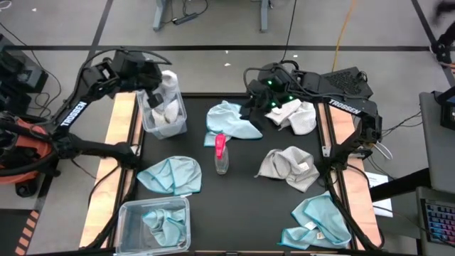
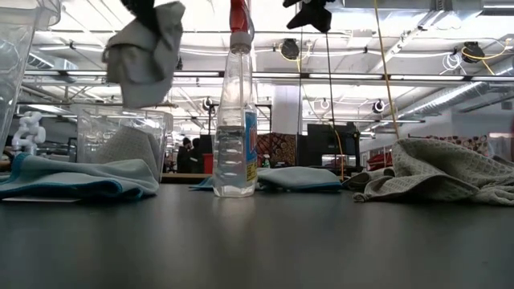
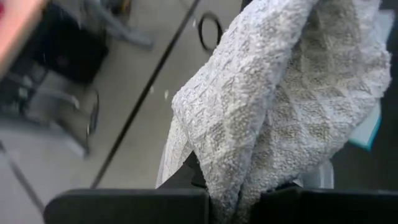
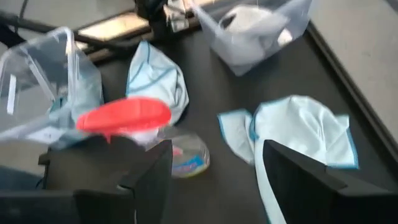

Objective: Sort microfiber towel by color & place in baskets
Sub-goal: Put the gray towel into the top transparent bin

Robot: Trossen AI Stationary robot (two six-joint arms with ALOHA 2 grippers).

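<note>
- high view: left gripper (image 1: 160, 84) over the far basket (image 1: 163, 112), which holds white towels; near basket (image 1: 154, 225) holds a blue towel (image 1: 163, 222); right gripper (image 1: 260, 99) by the white towel (image 1: 295, 115) at the far edge.
- low view: a grey-white towel (image 2: 145, 50) hangs in the air beside the spray bottle (image 2: 235, 112).
- left wrist view: dark fingers (image 3: 127, 205) pinched closed on that towel.
- right wrist view: fingers (image 4: 297, 183) spread apart, holding nothing, off to one side of the bottle's red top (image 4: 122, 117).
</note>
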